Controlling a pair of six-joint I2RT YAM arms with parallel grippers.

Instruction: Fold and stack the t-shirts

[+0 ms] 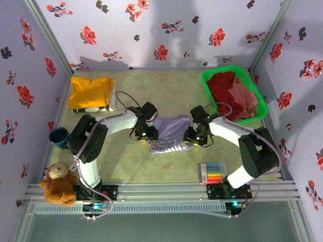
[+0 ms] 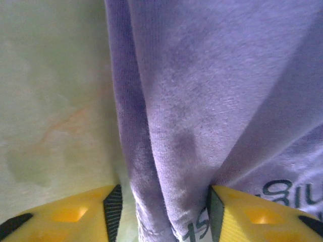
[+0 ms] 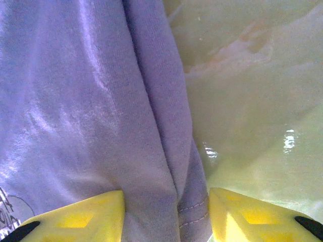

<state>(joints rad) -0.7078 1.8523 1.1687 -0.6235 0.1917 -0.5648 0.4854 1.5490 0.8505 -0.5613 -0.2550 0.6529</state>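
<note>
The lavender t-shirt (image 1: pixel 169 135) with lettering lies bunched at the table's middle, between both grippers. My left gripper (image 1: pixel 150 132) is closing on its left edge. In the left wrist view the purple cloth (image 2: pixel 202 101) gathers into folds between the yellow fingers (image 2: pixel 70 214), around the left gripper (image 2: pixel 165 212). My right gripper (image 1: pixel 194 133) is closing on the right edge. In the right wrist view the hemmed cloth (image 3: pixel 101 101) fills the gap at the right gripper (image 3: pixel 166 212). A folded mustard-yellow t-shirt (image 1: pixel 91 92) lies at the back left. Dark red (image 1: pixel 222 83) and salmon-pink (image 1: pixel 245 98) tees sit in the basket.
The green plastic basket (image 1: pixel 208 80) stands at the back right. A blue cup (image 1: pixel 59 136) and a teddy bear (image 1: pixel 56 182) are at the left edge. A box of coloured markers (image 1: pixel 212 173) lies near the right arm's base. Flowered walls enclose the table.
</note>
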